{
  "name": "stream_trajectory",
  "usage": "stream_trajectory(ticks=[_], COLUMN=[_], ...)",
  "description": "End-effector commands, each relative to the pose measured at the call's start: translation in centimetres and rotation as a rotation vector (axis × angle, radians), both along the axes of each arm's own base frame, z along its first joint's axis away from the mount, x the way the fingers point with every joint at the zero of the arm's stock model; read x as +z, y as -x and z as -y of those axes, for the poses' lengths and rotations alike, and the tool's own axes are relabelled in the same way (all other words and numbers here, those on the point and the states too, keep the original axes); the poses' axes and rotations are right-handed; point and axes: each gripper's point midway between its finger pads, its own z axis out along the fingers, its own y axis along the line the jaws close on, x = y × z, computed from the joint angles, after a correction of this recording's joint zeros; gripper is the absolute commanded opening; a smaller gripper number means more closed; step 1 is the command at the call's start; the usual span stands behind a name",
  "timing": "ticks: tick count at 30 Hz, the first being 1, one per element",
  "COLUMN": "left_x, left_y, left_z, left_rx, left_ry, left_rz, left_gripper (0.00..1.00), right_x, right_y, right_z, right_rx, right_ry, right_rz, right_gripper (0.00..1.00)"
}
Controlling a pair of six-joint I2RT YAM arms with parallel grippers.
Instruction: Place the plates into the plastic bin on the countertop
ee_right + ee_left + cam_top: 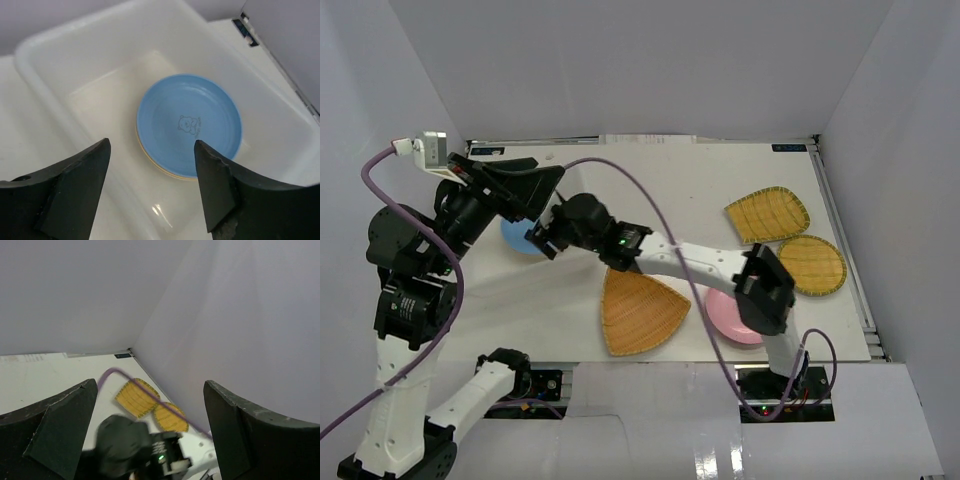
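Note:
The white plastic bin (60, 65) lies under my right gripper (151, 150), which is open and empty above it. In the bin lies the blue plate (189, 125), stacked on a plate of which only a yellow-orange edge (159, 167) shows. In the top view the right gripper (542, 238) hovers by the blue plate (515, 238). My left gripper (545, 185) is open and empty, raised beside it; it also shows in the left wrist view (150, 385). The pink plate (728, 318) lies partly under the right arm. The cream plate is hidden.
A fan-shaped wicker dish (640, 310) lies at the front centre. Two more wicker dishes (767, 213) (811, 265) lie at the right by the wall, and also show in the left wrist view (136, 397) (170, 417). A purple cable (670, 240) arcs over the countertop (660, 180).

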Motion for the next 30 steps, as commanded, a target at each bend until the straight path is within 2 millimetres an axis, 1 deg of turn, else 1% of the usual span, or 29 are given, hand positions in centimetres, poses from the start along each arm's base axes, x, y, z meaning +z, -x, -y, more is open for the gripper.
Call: stream_trajectory(ticks=[1, 2, 3, 4, 5, 6, 7, 8, 9, 10, 11, 12, 13, 14, 15, 16, 17, 18, 19, 20, 21, 22, 23, 24, 25, 26, 27, 30], left_x=[0.9, 0.3, -0.2, -0.8, -2.1, -4.7, -5.7, -8.0, -11.7, -13.5, -15.7, -19.4, -21.3, -23.2, -26.5, -28.0, -29.3, -32.7, -32.9, -36.1, -34.7, -38.1, -37.6, -38.4, -40.6, -40.5, -41.0, -43.3], left_y=[1.3, 1.1, 0.9, 0.6, 0.0, -1.2, -1.8, -2.9, -3.8, -3.4, -3.8, -5.5, -3.9, -3.9, -4.9, -3.9, -4.1, -4.6, -4.8, -4.4, -4.9, -5.0, -5.7, -5.7, -5.3, -5.6, -5.7, -5.6], left_z=[1.5, 1.8, 2.2, 2.6, 3.6, 4.4, 5.2, 6.4, 7.6, 9.9, 11.4, 13.4, 16.4, 18.0, 20.1, 21.9, 22.8, 23.9, 25.2, 26.3, 26.8, 27.5, 28.6, 29.2, 29.9, 30.7, 31.0, 32.1], left_rx=[-0.116, -0.131, -0.151, -0.173, -0.222, -0.253, -0.292, -0.332, -0.361, -0.408, -0.409, -0.382, -0.461, -0.486, -0.485, -0.517, -0.523, -0.517, -0.526, -0.563, -0.570, -0.555, -0.568, -0.597, -0.634, -0.645, -0.657, -0.717], left_ry=[0.021, 0.022, 0.032, 0.037, 0.033, 0.033, 0.056, 0.058, 0.052, 0.014, -0.025, -0.081, -0.154, -0.199, -0.259, -0.306, -0.351, -0.413, -0.441, -0.515, -0.510, -0.585, -0.603, -0.621, -0.651, -0.649, -0.660, -0.693], left_rz=[0.006, -0.018, -0.045, -0.070, -0.120, -0.195, -0.235, -0.306, -0.397, -0.424, -0.463, -0.548, -0.573, -0.608, -0.674, -0.695, -0.690, -0.743, -0.740, -0.787, -0.740, -0.800, -0.762, -0.774, -0.820, -0.808, -0.804, -0.836], left_gripper=[0.98, 0.98, 0.98, 0.98, 0.97, 0.93, 0.89, 0.76, 0.72, 0.70, 0.67, 0.66, 0.66, 0.66, 0.66, 0.66, 0.67, 0.70, 0.71, 0.75, 0.76, 0.77, 0.78, 0.80, 0.81, 0.82, 0.82, 0.82], right_x=[14.7, 13.6, 12.5, 11.8, 9.6, 8.4, 7.3, 5.0, 4.0, 3.2, 3.3, 1.3, 1.2, 2.3, 2.1, 2.6, 3.3, 3.8, 4.2, 5.1, 5.3, 6.5, 7.0, 7.5, 8.5, 8.8, 9.1, 9.3], right_y=[1.7, 2.8, 2.7, 1.8, 2.6, 2.1, -0.1, 0.1, -0.6, -2.5, -2.1, -2.3, -3.3, -2.9, -3.2, -3.1, -2.9, -2.7, -2.6, -2.3, -2.2, -1.9, -1.7, -1.6, -1.3, -1.2, -1.0, -0.8], right_z=[5.2, 8.2, 9.9, 12.5, 16.2, 18.7, 22.7, 27.0, 29.7, 33.8, 37.1, 39.5, 42.9, 44.6, 46.5, 47.3, 48.0, 48.7, 48.9, 49.1, 49.1, 49.2, 49.2, 49.0, 49.0, 48.9, 48.5, 47.7], right_rx=[0.043, 0.025, -0.027, -0.124, -0.190, -0.269, -0.427, -0.517, -0.616, -0.740, -0.807, -0.885, -0.976, -0.996, -1.026, -1.033, -1.039, -1.041, -1.035, -1.024, -1.018, -1.004, -0.993, -0.977, -0.961, -0.952, -0.925, -0.878], right_ry=[-0.400, -0.388, -0.377, -0.373, -0.363, -0.364, -0.380, -0.372, -0.429, -0.460, -0.497, -0.501, -0.524, -0.564, -0.553, -0.558, -0.569, -0.561, -0.556, -0.562, -0.567, -0.586, -0.594, -0.599, -0.609, -0.610, -0.609, -0.599], right_rz=[-0.001, -0.038, -0.050, -0.053, -0.097, -0.116, -0.122, -0.161, -0.243, -0.257, -0.263, -0.297, -0.291, -0.273, -0.275, -0.269, -0.257, -0.261, -0.254, -0.249, -0.246, -0.226, -0.218, -0.214, -0.198, -0.196, -0.198, -0.209], right_gripper=[0.72, 0.65, 0.61, 0.58, 0.43, 0.32, 0.24, 0.09, 0.08, 0.08, 0.08, 0.08, 0.13, 0.18, 0.24, 0.36, 0.41, 0.45, 0.52, 0.53, 0.54, 0.54, 0.54, 0.54, 0.54, 0.54, 0.54, 0.54])
